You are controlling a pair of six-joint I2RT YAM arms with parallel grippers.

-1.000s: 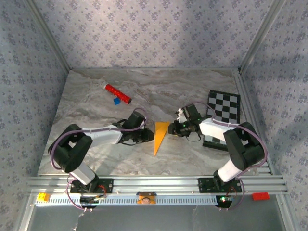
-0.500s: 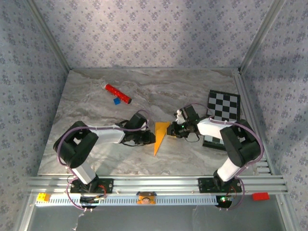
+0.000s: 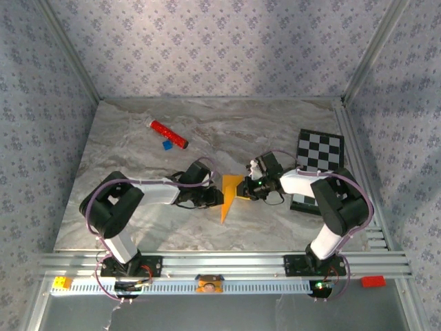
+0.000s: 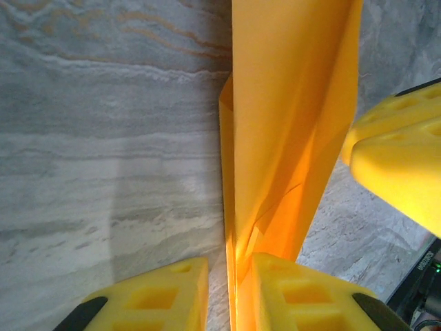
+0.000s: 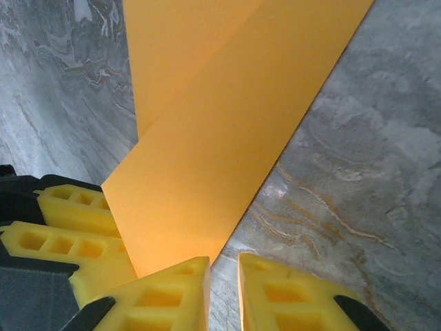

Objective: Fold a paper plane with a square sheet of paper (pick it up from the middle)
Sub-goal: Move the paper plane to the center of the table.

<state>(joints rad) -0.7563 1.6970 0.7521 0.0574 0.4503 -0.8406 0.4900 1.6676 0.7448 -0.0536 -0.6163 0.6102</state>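
Observation:
The square sheet of paper [image 3: 229, 196] lies mid-table, folded into a narrow orange-yellow pointed shape with its tip toward the near edge. My left gripper [image 3: 215, 198] sits low at its left side. In the left wrist view a raised fold of the paper [image 4: 289, 117] runs between the yellow fingers [image 4: 148, 296] and rests against the right one, and bare table shows on the other side. My right gripper [image 3: 243, 189] is at the paper's right edge. Its fingers [image 5: 158, 296] stand a narrow gap apart over bare table, with the paper's [image 5: 220, 131] corner at the left fingertip.
A red cylinder [image 3: 169, 134] and a small blue block [image 3: 167, 145] lie at the back left. A black-and-white checkered board [image 3: 319, 153] lies at the right, behind my right arm. Metal frame posts and patterned walls close in the table.
Both arms have drawn closer in toward the paper. The right jaws have narrowed a little. The paper has stayed in place.

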